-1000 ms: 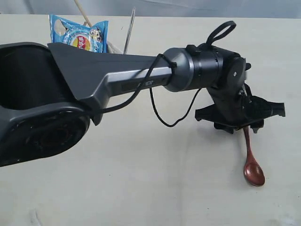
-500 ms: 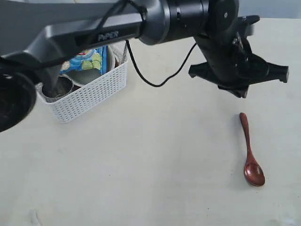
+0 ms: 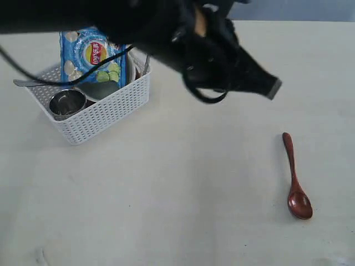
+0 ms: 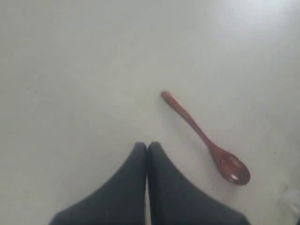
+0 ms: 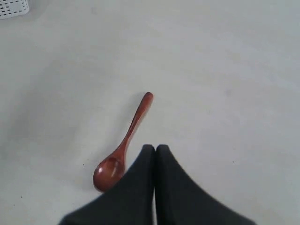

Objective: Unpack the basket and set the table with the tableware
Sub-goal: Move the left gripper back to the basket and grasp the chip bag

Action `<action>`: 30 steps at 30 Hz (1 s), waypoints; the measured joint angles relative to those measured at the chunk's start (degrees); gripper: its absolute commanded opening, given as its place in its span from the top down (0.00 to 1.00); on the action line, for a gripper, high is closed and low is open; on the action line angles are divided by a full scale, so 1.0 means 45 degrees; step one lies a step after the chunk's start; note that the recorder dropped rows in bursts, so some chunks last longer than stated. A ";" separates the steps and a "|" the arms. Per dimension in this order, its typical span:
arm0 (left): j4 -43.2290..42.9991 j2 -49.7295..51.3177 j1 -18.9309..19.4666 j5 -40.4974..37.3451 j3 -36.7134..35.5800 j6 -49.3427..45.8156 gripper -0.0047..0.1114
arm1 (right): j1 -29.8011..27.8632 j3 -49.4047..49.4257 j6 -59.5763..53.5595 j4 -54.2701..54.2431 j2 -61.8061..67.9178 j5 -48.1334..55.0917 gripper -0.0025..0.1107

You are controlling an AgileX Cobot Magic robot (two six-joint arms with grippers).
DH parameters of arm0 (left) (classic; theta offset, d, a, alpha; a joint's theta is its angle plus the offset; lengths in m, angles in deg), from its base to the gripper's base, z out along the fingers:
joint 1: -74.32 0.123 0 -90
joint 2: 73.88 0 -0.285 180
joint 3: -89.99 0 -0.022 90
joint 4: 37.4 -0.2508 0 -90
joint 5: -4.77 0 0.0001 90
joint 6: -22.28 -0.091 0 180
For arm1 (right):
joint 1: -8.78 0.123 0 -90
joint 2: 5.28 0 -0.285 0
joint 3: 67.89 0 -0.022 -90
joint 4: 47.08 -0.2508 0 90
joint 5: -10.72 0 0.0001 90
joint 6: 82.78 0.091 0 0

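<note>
On the pale tabletop point(image 3: 166, 221) only the spoon point(image 3: 293, 174) is set out, at four o'clock. The basket point(image 3: 105, 113) at ten o'clock holds the cup point(image 3: 66, 102) and more. The left hand point(image 4: 147, 146) and right hand point(image 5: 155, 148) are closed, empty.

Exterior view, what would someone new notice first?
A blurred dark robot arm spans the top. Below it to the right, the dark red spoon lies alone on the table; at left the white basket holds a blue chips bag and steel cup.

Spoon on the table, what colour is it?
Dark red-brown with a glossy finish; the spoon shows best in the left wrist view.
</note>
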 measured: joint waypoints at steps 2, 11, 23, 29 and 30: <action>-0.0149 -0.1242 0.0000 0.1087 -0.1836 -0.0210 0.96 | 0.0000 0.0332 0.0000 -0.0247 0.0000 -0.0307 0.98; -0.1613 -0.6630 0.1950 0.3018 -0.6338 -0.0391 0.96 | 0.0000 0.1202 -0.0438 -0.1684 0.0609 -0.1600 0.98; -0.2010 -0.7427 0.7866 0.3870 -0.6999 -0.0437 0.96 | 0.0000 0.1202 -0.1500 -0.3523 0.3837 -0.4196 0.98; -0.1956 -0.4780 0.9048 0.3194 -0.6218 -0.0437 0.96 | 0.0000 0.1202 -0.1872 -0.3700 0.4789 -0.4324 0.98; -0.1956 -0.4308 0.9074 0.3010 -0.5988 -0.0437 0.96 | 0.0000 0.1202 -0.1929 -0.3721 0.4847 -0.4324 0.98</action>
